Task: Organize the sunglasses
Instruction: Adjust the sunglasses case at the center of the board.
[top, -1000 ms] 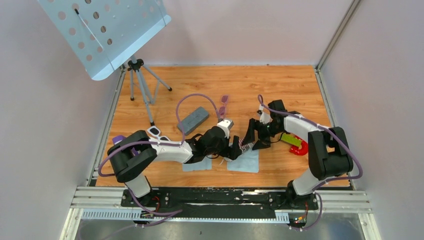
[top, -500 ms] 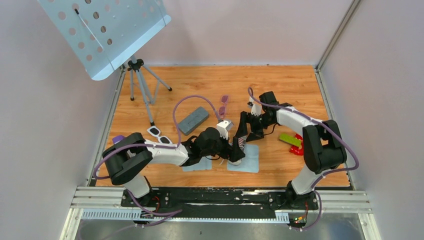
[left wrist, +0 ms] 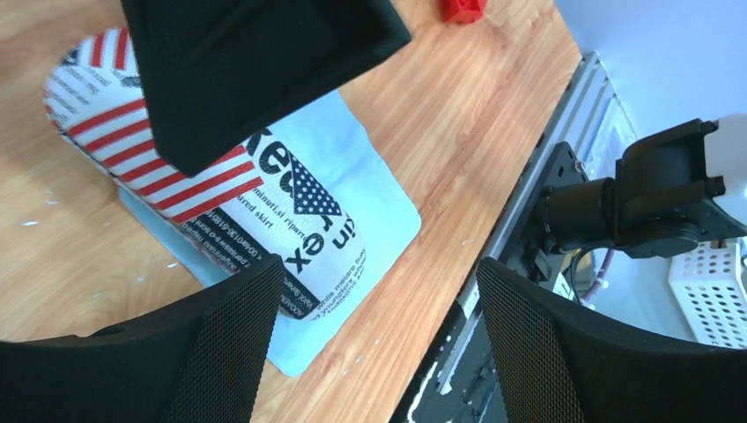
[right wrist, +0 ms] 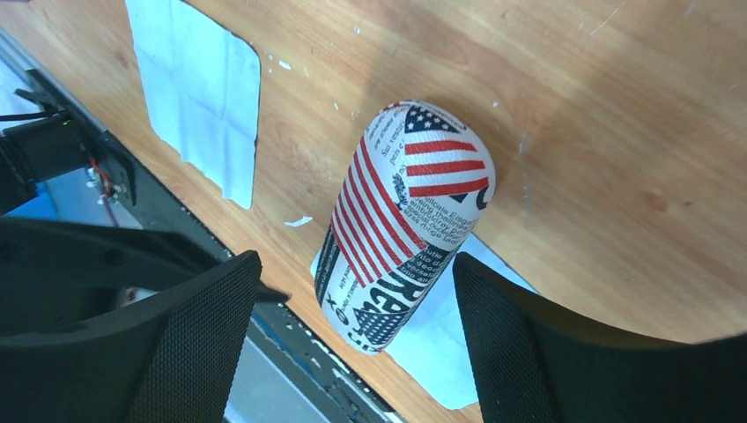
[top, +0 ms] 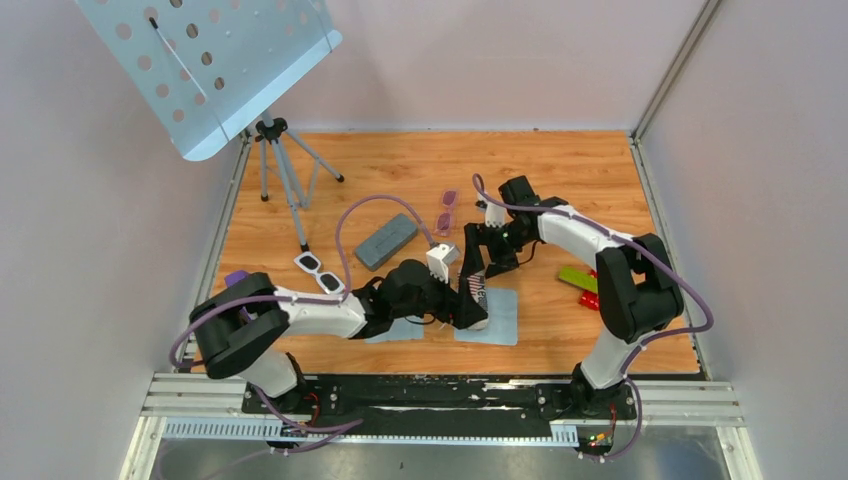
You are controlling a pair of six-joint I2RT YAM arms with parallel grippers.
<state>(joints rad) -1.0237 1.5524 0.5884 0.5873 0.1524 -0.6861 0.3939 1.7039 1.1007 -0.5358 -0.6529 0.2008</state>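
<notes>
**Both grippers spread wide at the flag case, sunglasses lying apart beyond them**

From above I can make out little where the two arms meet. The left gripper (top: 468, 302) and right gripper (top: 477, 262) crowd together as dark shapes over the flag-patterned case (top: 478, 290), and only a sliver of it shows. The sunglasses (top: 446, 210) appear in neither wrist camera. In my left wrist view a black finger of the right gripper covers part of the case's middle, and the top edge cuts off a red object (left wrist: 462, 9).

The left arm stretches low across the table toward the right. Its fingers are spread wide with nothing between them, and the case lies just ahead of their tips. The right arm reaches in and bends back toward the left, its fingers equally spread. In its own camera one sits on each side of the case, and I can't tell whether they touch it.

The sunglasses lie on the wood just beyond the right gripper and a little to its left, apart from both arms. They are small, with a thin purple frame and pink-purple lenses. The case's near end rests on a blue cloth (right wrist: 454, 339).
</notes>
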